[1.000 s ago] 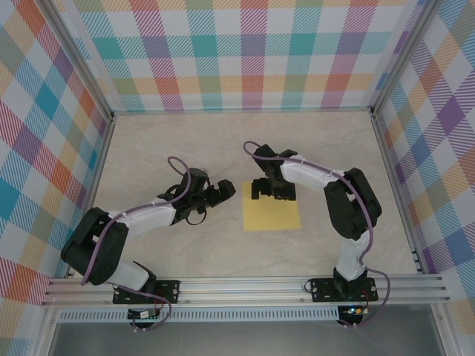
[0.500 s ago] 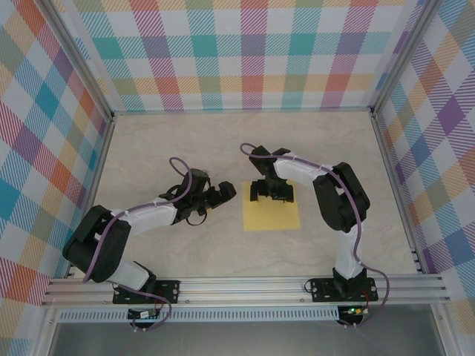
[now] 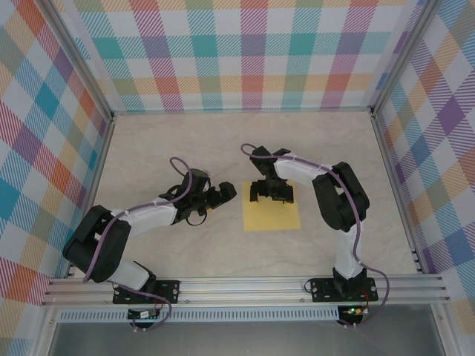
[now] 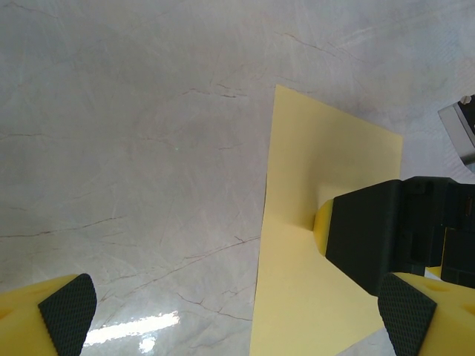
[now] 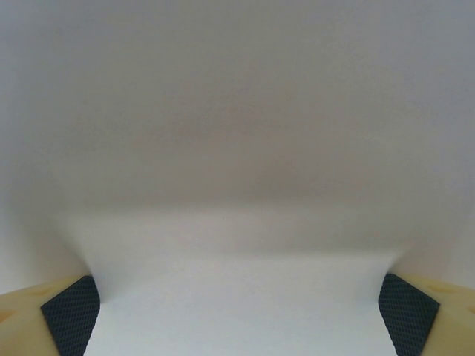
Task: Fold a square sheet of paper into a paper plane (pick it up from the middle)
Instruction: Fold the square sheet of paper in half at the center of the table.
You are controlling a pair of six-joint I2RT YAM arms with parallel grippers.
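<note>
Top view first: square sheet of paper [image 3: 272, 215] lying flat and unfolded on the pale table [image 3: 148, 148]. Right gripper [image 3: 271, 194] down at the sheet's far edge, jaws spread wide, nothing clamped. Left gripper [image 3: 223, 194] just off the sheet's left edge, pointing toward it, jaws equally wide and empty. Over to the left wrist: fingers [image 4: 67, 315] far apart, sheet ahead and to the right, its left edge sharp against the marbled surface. Right gripper's black body planted on the sheet, one yellow tip touching it, paper still flat at the contact. Now the right wrist: pads [image 5: 70, 305] wide apart, a washed-out pale surface between them. Probably the sheet seen very close, though too bleached to say for sure.
</note>
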